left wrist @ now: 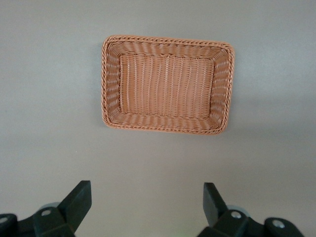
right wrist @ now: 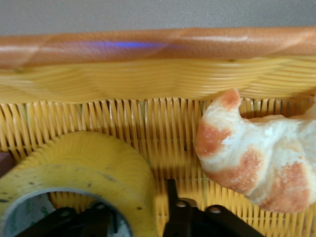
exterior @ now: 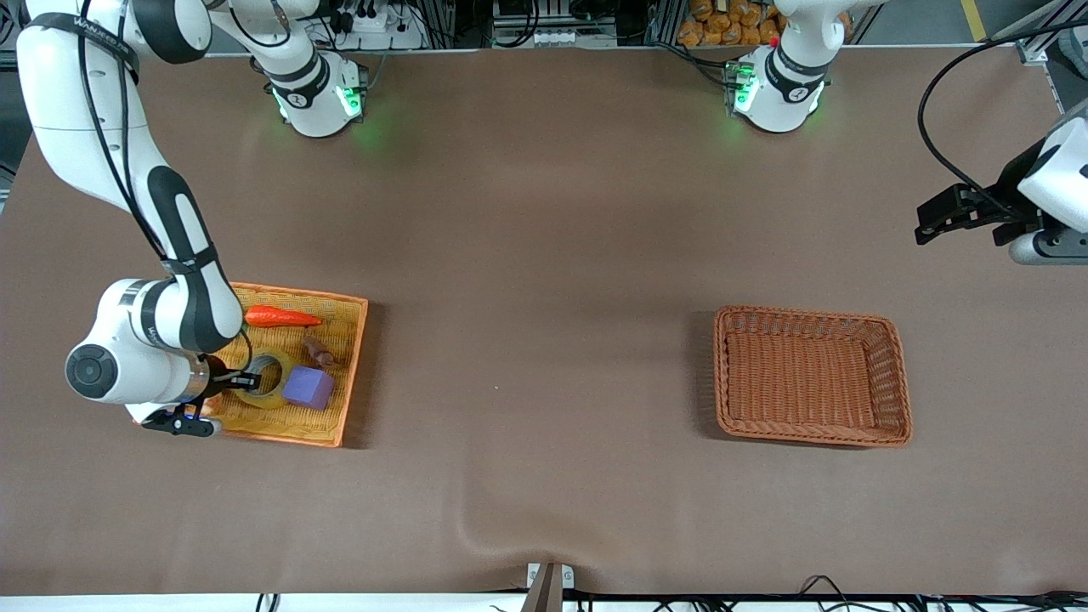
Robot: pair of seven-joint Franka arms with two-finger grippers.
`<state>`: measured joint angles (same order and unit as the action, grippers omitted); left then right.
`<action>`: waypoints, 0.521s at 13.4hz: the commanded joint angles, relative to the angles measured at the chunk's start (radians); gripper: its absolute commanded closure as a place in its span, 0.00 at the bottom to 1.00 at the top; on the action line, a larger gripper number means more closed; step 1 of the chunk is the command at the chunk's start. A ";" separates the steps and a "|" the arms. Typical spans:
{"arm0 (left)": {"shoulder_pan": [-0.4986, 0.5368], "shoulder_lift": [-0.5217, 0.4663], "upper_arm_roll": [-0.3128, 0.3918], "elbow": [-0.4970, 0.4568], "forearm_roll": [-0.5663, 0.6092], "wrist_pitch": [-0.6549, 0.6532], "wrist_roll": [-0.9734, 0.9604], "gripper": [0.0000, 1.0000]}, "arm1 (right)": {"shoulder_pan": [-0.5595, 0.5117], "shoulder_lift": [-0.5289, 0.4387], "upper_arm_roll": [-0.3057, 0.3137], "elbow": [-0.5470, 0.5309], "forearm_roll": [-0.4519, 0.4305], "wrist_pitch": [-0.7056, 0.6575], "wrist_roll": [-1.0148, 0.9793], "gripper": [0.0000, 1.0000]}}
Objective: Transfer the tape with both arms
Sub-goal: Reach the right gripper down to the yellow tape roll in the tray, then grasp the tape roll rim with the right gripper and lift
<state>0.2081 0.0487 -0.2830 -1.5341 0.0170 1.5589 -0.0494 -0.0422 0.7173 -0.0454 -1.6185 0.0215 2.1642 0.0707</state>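
Tape [right wrist: 74, 170] wall between right gripper [right wrist: 136, 217] jaws

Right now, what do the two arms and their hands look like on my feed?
Both are white, rounded, jointed arms with black bands; the right arm carries black cables along its side, and a black cable loops to the left arm. Green lights glow at both bases. The right hand and the left hand are black with two fingers.

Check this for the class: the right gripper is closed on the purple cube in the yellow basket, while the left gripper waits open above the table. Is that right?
Not quite. The front view shows the right gripper closing on the tape, not the purple cube beside it in the yellow basket. The left gripper does wait open above the table.
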 commanded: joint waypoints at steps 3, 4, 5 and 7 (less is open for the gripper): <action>0.005 0.003 -0.002 -0.005 -0.012 0.013 0.013 0.00 | 0.025 -0.061 -0.002 -0.012 0.015 -0.033 0.032 1.00; 0.004 0.005 -0.002 -0.005 -0.012 0.013 0.013 0.00 | 0.024 -0.079 -0.002 -0.011 0.015 -0.056 0.026 1.00; 0.004 0.005 -0.002 -0.003 -0.012 0.013 0.011 0.00 | 0.021 -0.105 -0.004 -0.011 0.014 -0.079 0.020 1.00; 0.001 0.002 -0.004 -0.001 -0.011 0.009 0.008 0.00 | 0.018 -0.154 -0.005 -0.008 0.005 -0.128 0.005 1.00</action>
<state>0.2074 0.0586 -0.2836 -1.5342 0.0170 1.5641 -0.0494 -0.0173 0.6421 -0.0521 -1.6072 0.0227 2.0875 0.0908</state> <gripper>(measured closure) 0.000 0.771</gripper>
